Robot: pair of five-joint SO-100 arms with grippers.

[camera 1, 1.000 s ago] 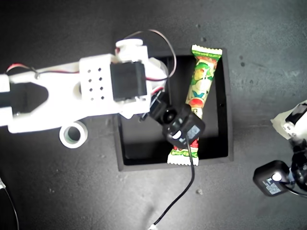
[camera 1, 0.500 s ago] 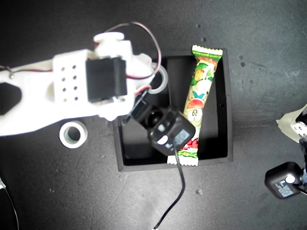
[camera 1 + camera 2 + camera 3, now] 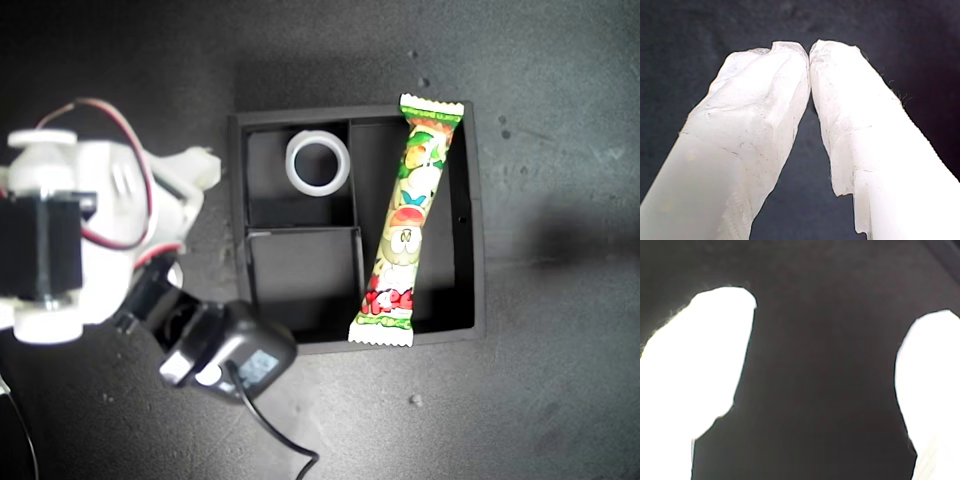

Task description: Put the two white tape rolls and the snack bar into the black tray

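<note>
Over the dark counter (image 3: 560,400), both wrist views show nothing but bare surface beneath me. My first claw (image 3: 810,50) has its jaws together, tips touching and nothing between them. My second claw (image 3: 837,307) has its jaws wide apart and is just as empty.

Near the counter's middle in the exterior view sits the black tray (image 3: 478,220). One white tape roll (image 3: 293,163) lies flat in the small compartment at the tray's corner toward that view's top left. The small compartment below it is bare. The snack bar (image 3: 405,225) lies in the long compartment on the tray's side toward the exterior view's right. Its long axis runs from that view's top to its bottom, leaning a little. Both crimped ends ride over the tray walls, so it looks propped more than seated.

An arm (image 3: 90,230) with its black wrist camera (image 3: 235,355) fills the counter's edge at the exterior view's left, just beside the tray. With only bare counter in both wrist views, I cannot tell whether it is my first or my second arm. No other arm shows in that view.

I cannot see the other white tape roll anywhere; I judge it may be hidden under that arm. If so, the arm is the nearer one. From there the bare compartment lies toward the exterior view's right, just over the tray's closest wall.
</note>
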